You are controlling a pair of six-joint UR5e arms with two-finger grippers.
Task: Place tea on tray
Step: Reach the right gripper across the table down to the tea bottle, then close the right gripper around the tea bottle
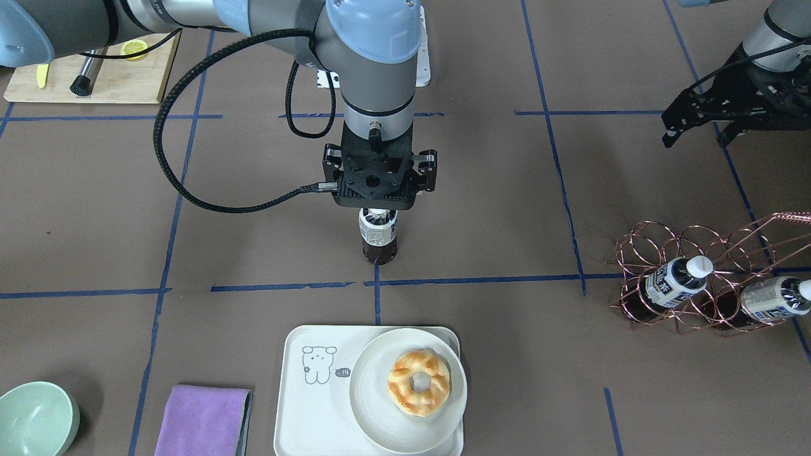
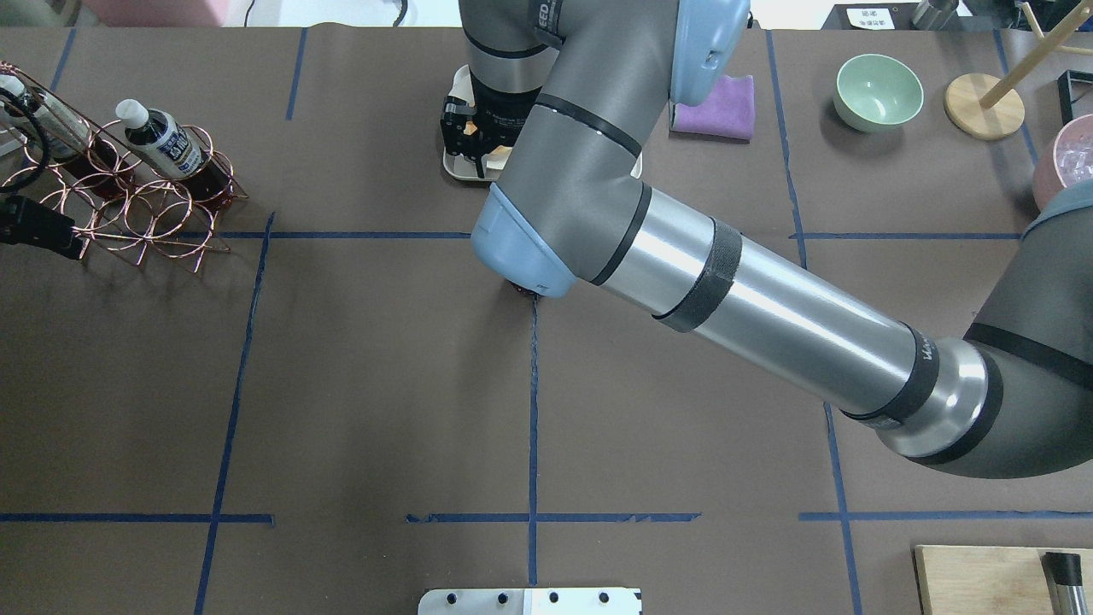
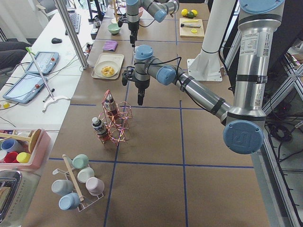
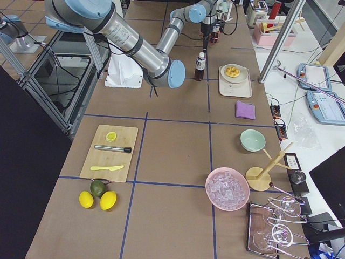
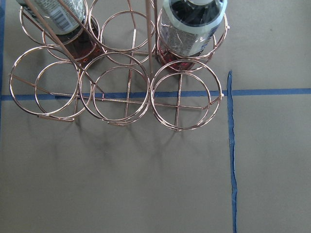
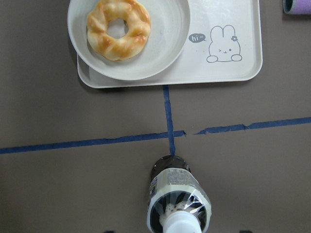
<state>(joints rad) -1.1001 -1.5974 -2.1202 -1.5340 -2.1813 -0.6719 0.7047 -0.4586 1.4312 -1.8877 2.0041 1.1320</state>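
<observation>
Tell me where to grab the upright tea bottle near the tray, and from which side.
Best to take the tea at its narrow neck just under the white cap, coming straight down from above. It stands upright, and the right gripper hangs directly over it.

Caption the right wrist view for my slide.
Tea bottle upright on the table, short of the tray with its doughnut.

Brown table (image 1: pixel 95 209), blue tape lines (image 1: pixel 82 293)
</observation>
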